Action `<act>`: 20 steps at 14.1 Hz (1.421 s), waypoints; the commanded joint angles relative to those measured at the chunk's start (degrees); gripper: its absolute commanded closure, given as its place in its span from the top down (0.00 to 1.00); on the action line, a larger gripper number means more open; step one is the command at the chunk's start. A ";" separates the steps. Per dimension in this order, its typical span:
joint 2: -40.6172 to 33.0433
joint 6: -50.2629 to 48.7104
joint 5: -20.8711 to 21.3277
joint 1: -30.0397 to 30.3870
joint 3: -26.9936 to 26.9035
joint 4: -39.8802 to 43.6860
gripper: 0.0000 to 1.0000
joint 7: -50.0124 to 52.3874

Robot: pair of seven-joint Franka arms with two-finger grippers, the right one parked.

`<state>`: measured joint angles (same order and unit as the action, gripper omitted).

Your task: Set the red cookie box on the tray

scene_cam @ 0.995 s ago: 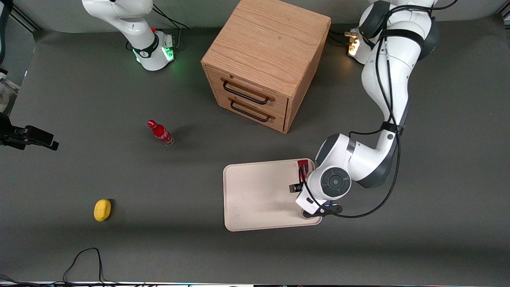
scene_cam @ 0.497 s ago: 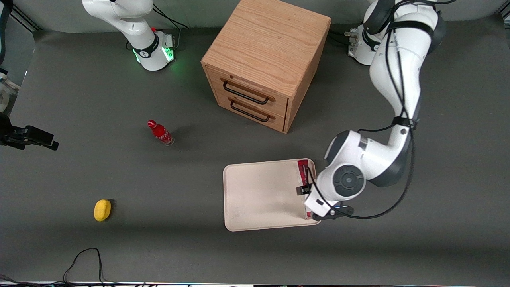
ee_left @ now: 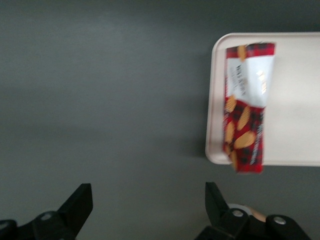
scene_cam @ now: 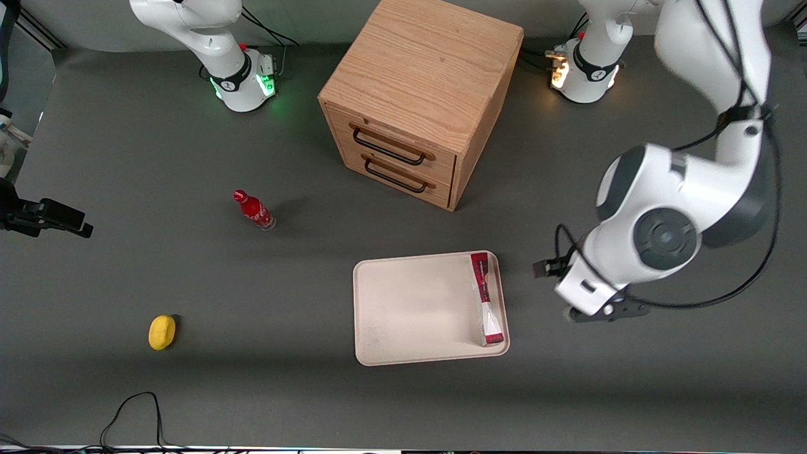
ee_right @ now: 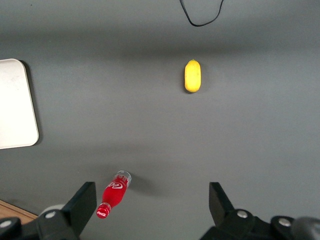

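The red cookie box (scene_cam: 487, 299) (ee_left: 247, 105) lies flat in the cream-white tray (scene_cam: 410, 309) (ee_left: 295, 100), along the tray's edge toward the working arm's end. One short end of the box rests on the rim. My gripper (scene_cam: 586, 287) (ee_left: 148, 192) hangs raised above bare table beside the tray, toward the working arm's end. It is open, with nothing between its fingers and well apart from the box.
A wooden two-drawer cabinet (scene_cam: 422, 94) stands farther from the front camera than the tray. A small red bottle (scene_cam: 254, 210) and a yellow object (scene_cam: 162, 332) lie toward the parked arm's end. A black cable (scene_cam: 132, 410) loops near the table's front edge.
The gripper was over the box at the tray's edge. It has let go, risen and swung away toward the working arm's end. The box stays on the tray.
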<state>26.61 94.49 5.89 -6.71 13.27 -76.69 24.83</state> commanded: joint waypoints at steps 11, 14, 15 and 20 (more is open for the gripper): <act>-27.40 -3.34 -0.27 4.16 -12.83 -21.49 1.00 -15.34; -27.05 -2.47 -2.97 7.40 -12.83 -20.79 1.00 -20.15; -26.78 -2.46 -4.38 7.85 -12.92 -20.35 1.00 -21.22; -25.73 -3.26 -3.87 4.69 -17.14 -17.19 1.00 -22.46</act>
<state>0.34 91.77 2.61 -0.14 -2.21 -96.07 3.41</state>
